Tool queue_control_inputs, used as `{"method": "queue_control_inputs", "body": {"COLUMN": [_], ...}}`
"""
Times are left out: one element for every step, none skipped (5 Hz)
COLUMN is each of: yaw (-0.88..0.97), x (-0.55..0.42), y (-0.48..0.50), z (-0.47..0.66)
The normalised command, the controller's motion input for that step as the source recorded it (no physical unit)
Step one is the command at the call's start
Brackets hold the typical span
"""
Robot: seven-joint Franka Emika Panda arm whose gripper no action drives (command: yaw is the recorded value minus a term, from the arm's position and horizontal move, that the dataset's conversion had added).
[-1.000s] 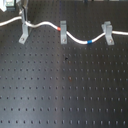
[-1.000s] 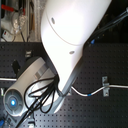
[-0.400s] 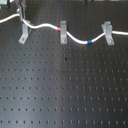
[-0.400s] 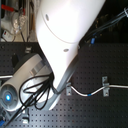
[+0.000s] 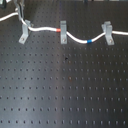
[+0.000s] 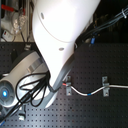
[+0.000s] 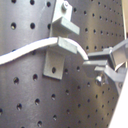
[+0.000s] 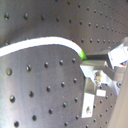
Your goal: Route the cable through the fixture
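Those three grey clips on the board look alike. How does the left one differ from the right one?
In the first exterior view, the left clip slants down-left; the right clip slants down-right. The gripper hangs over the left clip; nothing hangs over the right one. Both are grey, forked on top, and carry the white cable.

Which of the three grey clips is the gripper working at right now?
The clip at the first exterior view's left; the gripper hangs just above it, far from the middle clip and right clip.

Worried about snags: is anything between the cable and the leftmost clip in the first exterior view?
Nothing visible does. In the first wrist view the claw grips the cable, which lies right against that clip at its fork, with only bare board around.
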Motion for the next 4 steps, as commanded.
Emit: {"method": "queue_control_inputs", "body": {"yaw": [0.08,0.00,0.00,0.00], "x": [-0.157,-0.020,-0.001,-0.010], "y": [0.082,0.026,-0.001,0.028], "z": [0.36,0.00,0.01,0.41]}}
